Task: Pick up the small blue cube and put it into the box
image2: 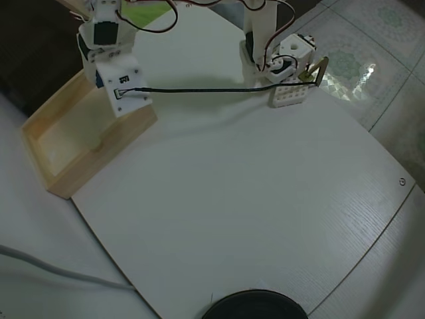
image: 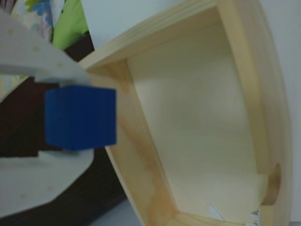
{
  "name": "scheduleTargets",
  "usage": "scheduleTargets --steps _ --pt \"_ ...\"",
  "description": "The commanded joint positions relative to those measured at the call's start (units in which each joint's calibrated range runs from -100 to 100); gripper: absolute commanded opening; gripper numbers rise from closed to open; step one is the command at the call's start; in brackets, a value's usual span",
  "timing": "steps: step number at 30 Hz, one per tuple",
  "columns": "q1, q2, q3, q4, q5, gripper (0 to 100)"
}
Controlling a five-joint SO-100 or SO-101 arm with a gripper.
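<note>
On the wrist view I have the small blue cube pinched between the two white fingers of the gripper, one finger above it and one below as the picture shows them, so the jaws are clenched on the cube. It is off the table. The box fills the right side of this view, open, and the part of its pale floor I can see holds only a scrap of something white at the bottom edge. The cube sits over or just outside the near wall of the box, not yet over the floor; I cannot tell exactly which from this angle.

On the overhead view the arm is stretched out to the left end of the table, its wrist over the upper right corner of the box. The cube itself is mostly hidden under the wrist here. A black cable runs back from the wrist to the base.

By my reckoning the pick is done and the carry nearly so. What is left is to bring the cube a little further over the inside of the box and let it go.
</note>
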Motion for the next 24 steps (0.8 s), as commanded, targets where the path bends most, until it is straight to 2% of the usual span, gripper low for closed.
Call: scheduleTargets --steps 1,7,15,24 --pt "-1.65 -0.21 -2.62 -0.68 -0.21 9" --pt "-2.54 -0.21 -2.53 -0.77 -0.21 9" --pt "-2.02 -0.13 -2.44 -0.77 -0.26 22" --pt "-1.95 -0.21 -2.44 -0.68 -0.21 24"
